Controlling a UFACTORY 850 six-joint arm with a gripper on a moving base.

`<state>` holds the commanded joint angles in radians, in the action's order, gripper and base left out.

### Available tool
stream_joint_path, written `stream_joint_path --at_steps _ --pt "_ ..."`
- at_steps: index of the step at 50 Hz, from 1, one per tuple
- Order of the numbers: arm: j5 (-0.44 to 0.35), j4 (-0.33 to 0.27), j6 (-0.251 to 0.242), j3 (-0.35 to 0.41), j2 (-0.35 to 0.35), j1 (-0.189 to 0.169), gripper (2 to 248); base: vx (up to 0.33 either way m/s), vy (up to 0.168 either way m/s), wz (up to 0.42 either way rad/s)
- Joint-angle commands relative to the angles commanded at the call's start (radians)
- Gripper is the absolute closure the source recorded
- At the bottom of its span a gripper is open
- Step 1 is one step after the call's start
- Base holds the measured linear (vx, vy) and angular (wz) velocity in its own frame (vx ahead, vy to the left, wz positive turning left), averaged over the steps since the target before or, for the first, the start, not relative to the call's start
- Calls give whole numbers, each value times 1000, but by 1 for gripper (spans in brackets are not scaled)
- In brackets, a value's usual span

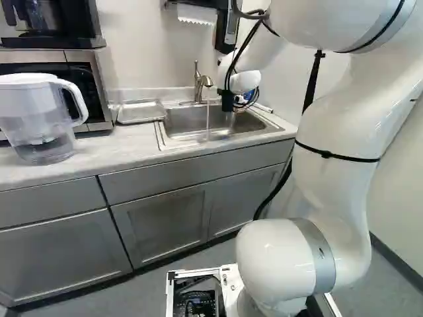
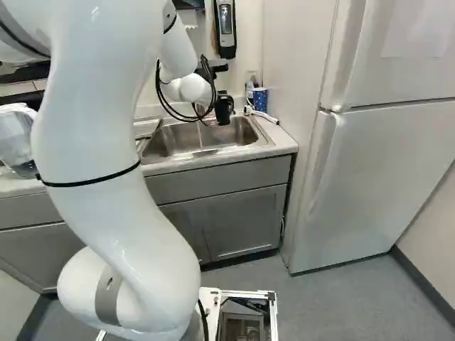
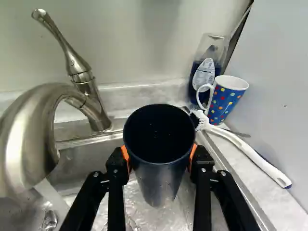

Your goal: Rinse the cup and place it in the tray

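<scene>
My gripper (image 2: 222,97) hangs low over the sink in the right base view. In the wrist view the gripper (image 3: 160,161) is shut on a dark cup (image 3: 159,178), an orange pad against either side. The cup's round mouth faces the wrist camera; its inside is too dark to read. Water runs from the faucet (image 3: 21,139) into the sink (image 3: 77,166), beside the cup rather than into it. A metal tray (image 1: 141,119) lies on the counter, left of the sink in the left base view.
Beyond the cup stand a dotted blue mug (image 3: 224,103) and a soap bottle (image 3: 204,74), with a white brush (image 3: 245,147) lying beside them. A pitcher (image 1: 36,119) and microwave (image 1: 99,92) are left of the tray. A refrigerator (image 2: 370,177) stands at the right.
</scene>
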<state>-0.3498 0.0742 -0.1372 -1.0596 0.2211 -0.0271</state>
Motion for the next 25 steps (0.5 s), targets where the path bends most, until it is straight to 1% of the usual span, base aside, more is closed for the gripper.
stream_joint_path --at_steps 25 --pt "-28 -22 0 40 14 29 124 0 0 0"
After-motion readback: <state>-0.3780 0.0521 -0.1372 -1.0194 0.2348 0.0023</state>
